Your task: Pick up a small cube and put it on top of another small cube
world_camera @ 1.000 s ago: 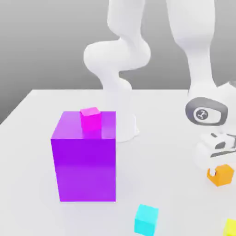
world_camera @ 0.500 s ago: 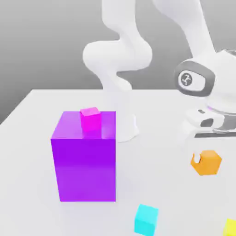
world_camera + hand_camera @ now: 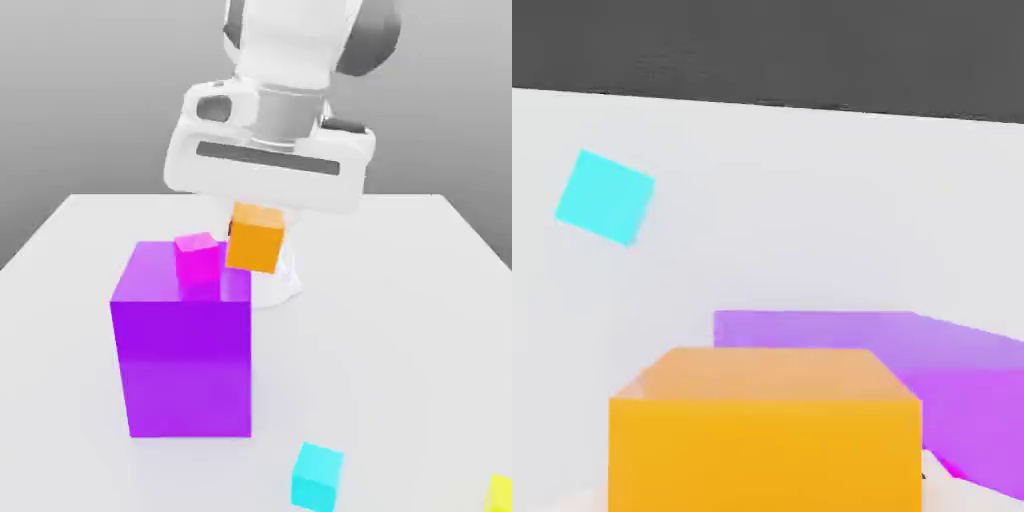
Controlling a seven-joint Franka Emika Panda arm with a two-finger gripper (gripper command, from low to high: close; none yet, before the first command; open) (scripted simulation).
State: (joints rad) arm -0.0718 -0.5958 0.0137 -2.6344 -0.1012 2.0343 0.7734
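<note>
The gripper (image 3: pixel 258 212) is clamped on the small orange cube (image 3: pixel 256 239), holding it in the air at centre frame in the exterior view. The magenta-pink cube (image 3: pixel 197 257) sits just to the frame's left and slightly lower, atop the big purple block (image 3: pixel 185 350), so I judge the next move to be a short shift leftward. All are plain, matte, sharp-edged solids on a white table (image 3: pixel 400 330); a cyan cube (image 3: pixel 318 477) lies at lower right.
</note>
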